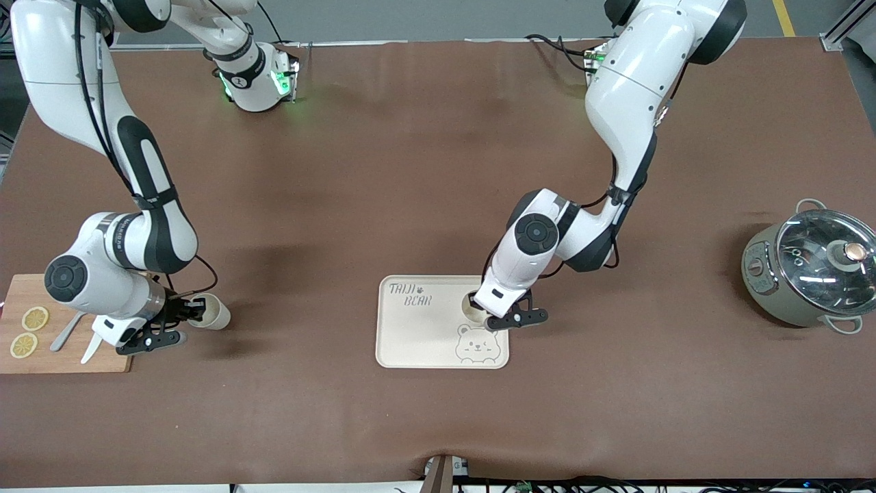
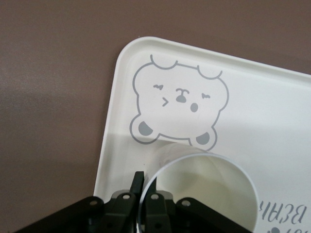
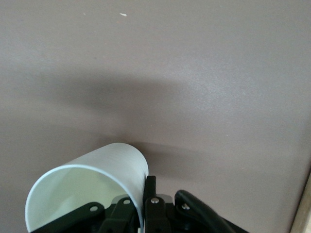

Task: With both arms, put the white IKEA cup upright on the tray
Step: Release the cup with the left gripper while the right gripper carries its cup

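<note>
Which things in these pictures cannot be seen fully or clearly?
- Cup on the tray: front view, the left gripper and wrist cover most of the cup; left wrist view, the picture's edge cuts it off.
- Second cup beside the cutting board: whether it rests on the table cannot be told; right gripper hides part.
- Utensils on the board: right arm covers their ends.
- Pot: contents unclear through the lid.
</note>
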You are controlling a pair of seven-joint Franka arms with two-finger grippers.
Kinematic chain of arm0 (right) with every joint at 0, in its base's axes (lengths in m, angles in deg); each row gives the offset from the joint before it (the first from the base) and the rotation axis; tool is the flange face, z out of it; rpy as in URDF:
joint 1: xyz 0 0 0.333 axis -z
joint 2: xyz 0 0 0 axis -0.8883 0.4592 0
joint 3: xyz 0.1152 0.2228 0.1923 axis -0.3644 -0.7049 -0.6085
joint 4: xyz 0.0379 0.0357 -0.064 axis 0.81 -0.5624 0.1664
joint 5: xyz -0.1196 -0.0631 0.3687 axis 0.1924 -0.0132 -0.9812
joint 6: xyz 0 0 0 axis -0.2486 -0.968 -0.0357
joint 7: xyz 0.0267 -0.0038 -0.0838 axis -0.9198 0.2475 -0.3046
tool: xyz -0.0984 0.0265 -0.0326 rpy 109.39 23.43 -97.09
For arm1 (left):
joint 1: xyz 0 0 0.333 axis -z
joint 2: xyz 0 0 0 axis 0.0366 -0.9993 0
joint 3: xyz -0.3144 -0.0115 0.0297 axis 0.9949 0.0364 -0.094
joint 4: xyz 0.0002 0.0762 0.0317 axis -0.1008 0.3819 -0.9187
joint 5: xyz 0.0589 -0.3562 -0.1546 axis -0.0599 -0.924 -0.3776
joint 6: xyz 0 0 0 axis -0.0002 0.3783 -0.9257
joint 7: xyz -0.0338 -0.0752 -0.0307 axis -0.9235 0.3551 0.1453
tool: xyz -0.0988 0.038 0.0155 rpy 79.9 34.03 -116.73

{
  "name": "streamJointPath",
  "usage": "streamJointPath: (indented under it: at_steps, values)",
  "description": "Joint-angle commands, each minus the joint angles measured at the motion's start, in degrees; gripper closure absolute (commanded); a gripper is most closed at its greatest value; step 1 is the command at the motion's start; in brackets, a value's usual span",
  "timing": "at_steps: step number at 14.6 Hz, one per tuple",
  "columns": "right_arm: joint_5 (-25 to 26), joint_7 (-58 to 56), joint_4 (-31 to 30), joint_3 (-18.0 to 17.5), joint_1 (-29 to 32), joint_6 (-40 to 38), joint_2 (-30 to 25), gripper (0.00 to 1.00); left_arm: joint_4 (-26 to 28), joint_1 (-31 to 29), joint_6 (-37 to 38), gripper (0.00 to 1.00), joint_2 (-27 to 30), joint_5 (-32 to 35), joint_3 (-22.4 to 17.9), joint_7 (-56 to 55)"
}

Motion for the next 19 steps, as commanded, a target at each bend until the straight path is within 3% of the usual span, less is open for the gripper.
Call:
streamJointPath:
  at_steps: [1, 2, 3, 4, 7, 10, 13, 19]
  values:
    - [-0.72, 3.36, 5.22, -0.18, -1.20, -7.35, -0.53, 1.00, -1.42, 1.09, -0.37, 1.00, -0.84, 1.58, -0.99, -1.46]
    - [-0.72, 5.55, 7.41, -0.18, -1.99, -10.33, -0.53, 1.00, -1.50, 1.18, -0.37, 0.86, -0.84, 1.58, -1.51, -1.46]
    - [-0.81, 7.92, 9.35, -0.18, -2.87, -12.62, -0.53, 1.00, -1.42, 1.27, -0.37, 0.48, -0.84, 1.67, -1.78, -1.55]
    - [-0.81, 10.56, 11.28, -0.18, -3.66, -14.91, -0.62, 1.00, -1.50, 2.31, -0.46, 0.04, -0.93, 2.02, -2.65, -1.81]
    - [-2.38, 18.73, 14.03, -0.18, -6.38, -18.10, -0.53, 1.00, -1.42, 8.55, -0.72, 0.00, -0.84, 2.90, -9.50, -6.98]
    - [-6.51, 26.03, 14.03, -0.18, -9.72, -17.92, -0.18, 1.00, -1.42, 8.65, -0.38, 0.00, -0.23, 2.81, -9.78, -7.44]
    - [-7.05, 34.55, 14.03, -0.18, -13.76, -17.40, -0.09, 1.00, -1.51, 8.48, 1.29, 0.00, 1.09, 2.55, -9.78, -7.35]
    - [-6.88, 55.99, 15.52, -0.18, -25.45, -8.62, 2.09, 1.00, -7.13, 7.07, 16.14, 0.00, 3.81, 2.20, -9.34, -6.91]
